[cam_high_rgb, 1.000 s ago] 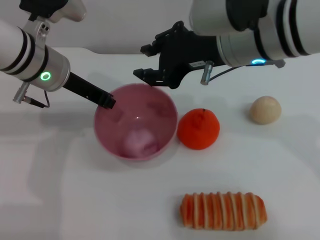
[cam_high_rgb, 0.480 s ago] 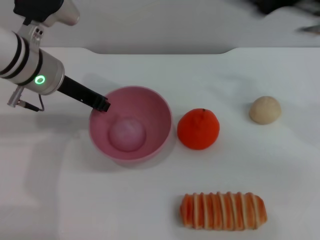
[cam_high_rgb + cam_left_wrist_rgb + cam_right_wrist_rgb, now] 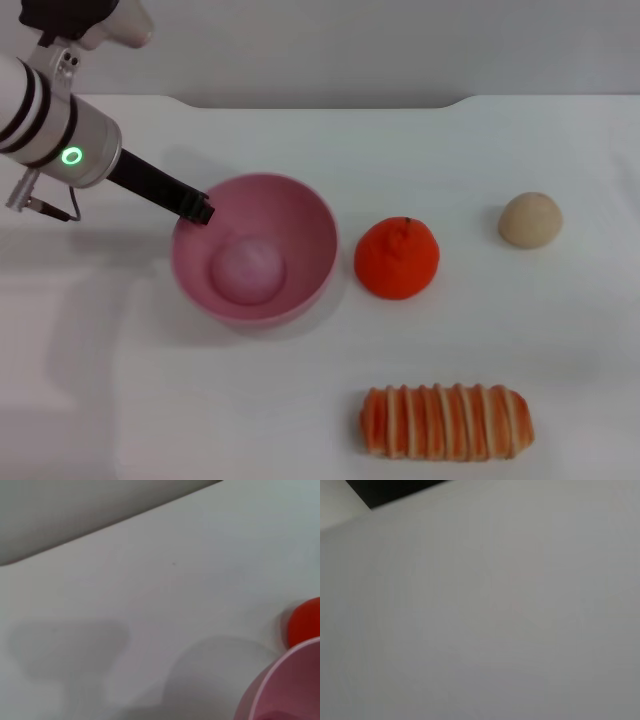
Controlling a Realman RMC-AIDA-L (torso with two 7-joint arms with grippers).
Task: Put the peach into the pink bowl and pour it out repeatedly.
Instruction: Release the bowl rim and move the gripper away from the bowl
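Half done: peach (image 3: pixel 247 268) sat inside the bowl (image 3: pixel 310 215).
Left gripper (image 3: pixel 200 210): clamped on the bowl's left rim, looked ready to tip.
Right gripper: out of sight.
Left to do: pour it out, refill, repeat.
Orange (image 3: pixel 397 258): just beside bowl, untouched.

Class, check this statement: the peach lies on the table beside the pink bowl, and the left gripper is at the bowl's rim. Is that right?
Not quite. The head view shows the peach lying inside the pink bowl, not beside it. The left gripper is indeed at the bowl's rim.
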